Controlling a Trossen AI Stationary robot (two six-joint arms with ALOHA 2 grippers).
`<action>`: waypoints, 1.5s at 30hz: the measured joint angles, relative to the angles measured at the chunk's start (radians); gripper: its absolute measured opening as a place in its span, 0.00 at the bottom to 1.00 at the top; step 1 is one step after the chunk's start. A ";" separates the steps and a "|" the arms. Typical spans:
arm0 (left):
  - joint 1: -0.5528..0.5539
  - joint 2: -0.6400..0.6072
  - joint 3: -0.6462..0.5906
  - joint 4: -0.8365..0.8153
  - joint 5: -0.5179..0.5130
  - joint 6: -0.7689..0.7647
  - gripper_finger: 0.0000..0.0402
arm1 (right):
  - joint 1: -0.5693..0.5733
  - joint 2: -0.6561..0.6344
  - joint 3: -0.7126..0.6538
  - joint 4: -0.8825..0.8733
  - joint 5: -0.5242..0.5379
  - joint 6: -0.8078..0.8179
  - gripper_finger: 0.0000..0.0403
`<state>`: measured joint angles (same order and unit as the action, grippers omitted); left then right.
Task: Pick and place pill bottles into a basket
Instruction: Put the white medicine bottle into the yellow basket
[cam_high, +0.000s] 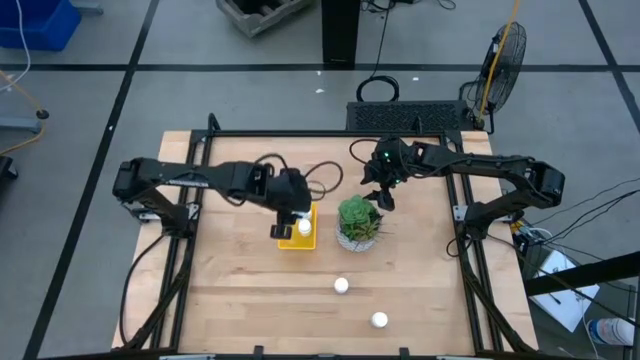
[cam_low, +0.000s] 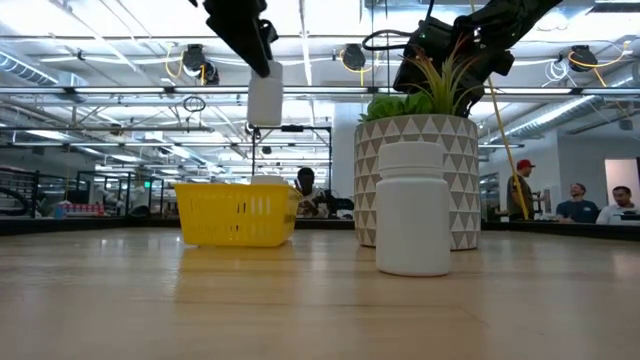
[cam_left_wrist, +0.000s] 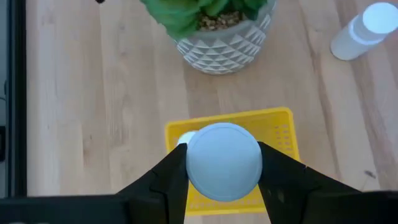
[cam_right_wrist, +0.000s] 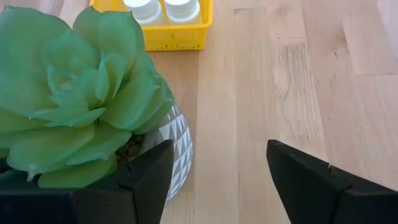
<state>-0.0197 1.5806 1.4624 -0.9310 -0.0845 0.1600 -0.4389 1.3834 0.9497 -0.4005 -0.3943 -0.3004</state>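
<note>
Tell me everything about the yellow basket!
The basket is a small bright yellow plastic box, shallow, with slotted sides. It sits flat on the wooden table, beside the potted plant but not touching it. Two white pill bottles already stand inside. The left gripper hangs right above it, holding another pill bottle.

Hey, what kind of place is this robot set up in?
Probably a robotics lab or workshop in a large open industrial hall. The low view shows overhead pipes and strip lights and people at workstations behind the table; the high view shows a concrete floor with a fan and cables.
</note>
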 joint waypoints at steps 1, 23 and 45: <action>-0.010 0.000 0.000 -0.007 -0.012 -0.014 0.40 | 0.000 0.000 0.000 -0.001 0.000 0.000 0.62; 0.144 -0.160 -0.492 0.410 0.123 -0.016 0.40 | 0.000 0.000 0.000 0.024 0.000 0.004 0.62; 0.150 -0.159 -0.649 0.586 0.139 -0.035 0.40 | 0.000 0.000 0.000 0.029 0.000 0.027 0.62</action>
<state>0.1307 1.4220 0.8131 -0.3448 0.0543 0.1254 -0.4387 1.3834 0.9497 -0.3714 -0.3939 -0.2733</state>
